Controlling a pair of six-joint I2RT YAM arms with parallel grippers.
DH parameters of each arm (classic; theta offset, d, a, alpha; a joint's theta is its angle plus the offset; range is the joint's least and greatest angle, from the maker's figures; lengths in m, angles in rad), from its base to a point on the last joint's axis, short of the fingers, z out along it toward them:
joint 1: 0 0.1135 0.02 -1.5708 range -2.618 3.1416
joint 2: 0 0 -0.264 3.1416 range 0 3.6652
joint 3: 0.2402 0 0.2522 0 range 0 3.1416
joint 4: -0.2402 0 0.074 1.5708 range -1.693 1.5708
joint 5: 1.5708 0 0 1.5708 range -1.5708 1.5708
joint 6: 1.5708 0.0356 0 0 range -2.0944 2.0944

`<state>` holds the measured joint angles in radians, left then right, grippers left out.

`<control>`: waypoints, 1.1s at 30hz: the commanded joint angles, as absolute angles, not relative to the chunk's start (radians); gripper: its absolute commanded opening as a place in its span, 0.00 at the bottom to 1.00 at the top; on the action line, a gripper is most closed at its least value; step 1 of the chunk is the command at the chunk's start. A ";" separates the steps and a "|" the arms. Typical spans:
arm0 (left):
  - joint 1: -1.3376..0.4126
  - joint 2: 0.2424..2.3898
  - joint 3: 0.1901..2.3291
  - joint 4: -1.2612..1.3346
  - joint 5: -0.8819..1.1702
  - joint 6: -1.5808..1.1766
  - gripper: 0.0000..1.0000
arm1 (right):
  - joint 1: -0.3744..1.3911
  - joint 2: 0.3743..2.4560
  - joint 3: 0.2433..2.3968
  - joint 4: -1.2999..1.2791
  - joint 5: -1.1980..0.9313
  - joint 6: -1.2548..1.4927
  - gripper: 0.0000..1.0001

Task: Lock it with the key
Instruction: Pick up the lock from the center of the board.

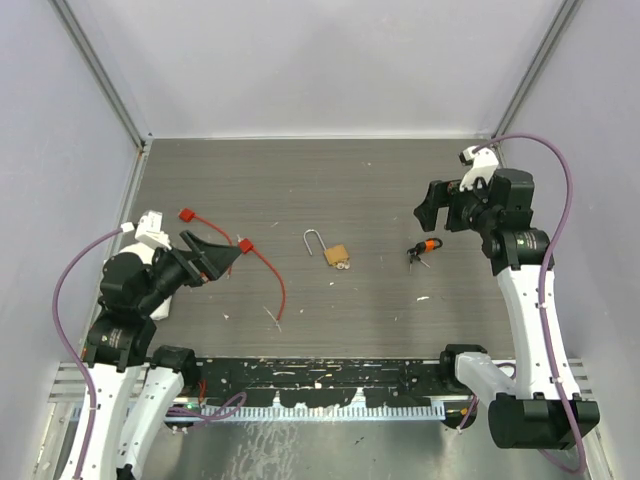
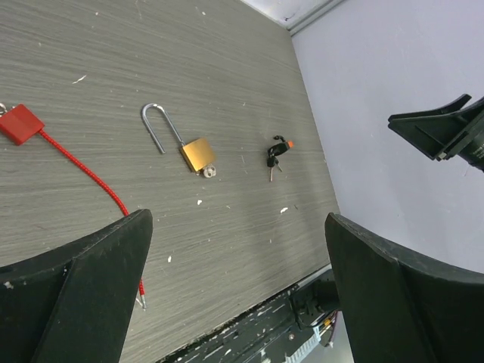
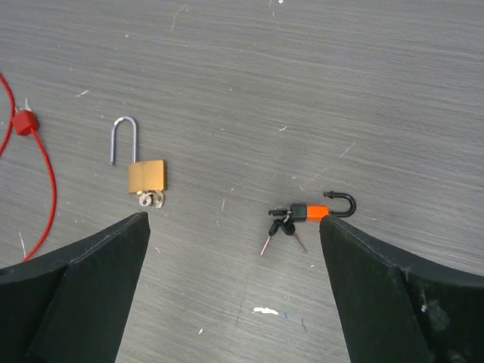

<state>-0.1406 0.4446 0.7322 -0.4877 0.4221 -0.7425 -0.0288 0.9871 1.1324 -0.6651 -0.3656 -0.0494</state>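
**Op:** Hovering over the bench (image 1: 400, 180) with the right gripper (image 3: 231, 219) spread wide and empty, and the left gripper (image 1: 212, 258) likewise. The key (image 3: 286, 224) lies flat toward the right edge, the padlock (image 3: 145, 175) near the middle.

**Desk:** Risks?

**Op:** I reckon the bunch is tiny and flat. My fingers could skid it away, or pinch the orange clip (image 3: 318, 212) instead of a blade.

**Desk:** Count?

**Op:** I see one bunch with two blades showing, one padlock with its shackle open, and two red tabs on the red cord (image 1: 272, 280).
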 commanded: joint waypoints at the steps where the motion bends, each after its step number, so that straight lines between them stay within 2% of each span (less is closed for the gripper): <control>1: -0.130 0.439 0.725 -0.442 0.401 -0.770 0.98 | -0.046 0.990 1.142 -0.563 -0.414 -0.003 1.00; 9: -0.126 0.433 0.659 -0.423 0.368 -0.798 0.98 | -0.055 1.010 1.112 -0.489 -0.501 0.017 1.00; 17: -0.124 0.432 0.549 -0.394 0.329 -0.866 0.98 | -0.056 1.043 0.975 -0.344 -0.736 -0.075 1.00; 26: -0.123 0.452 0.443 -0.415 0.248 -0.899 0.99 | -0.057 1.057 0.817 -0.229 -0.788 -0.074 1.00; 33: -0.133 0.548 0.419 -0.382 0.191 -0.885 1.00 | -0.057 1.098 0.802 -0.265 -0.765 -0.118 1.00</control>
<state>-0.1287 0.5171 0.4129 -0.4603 0.2455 -0.8867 -0.0547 1.0908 0.7929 -0.3038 -0.7536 -0.0765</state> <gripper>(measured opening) 0.997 0.999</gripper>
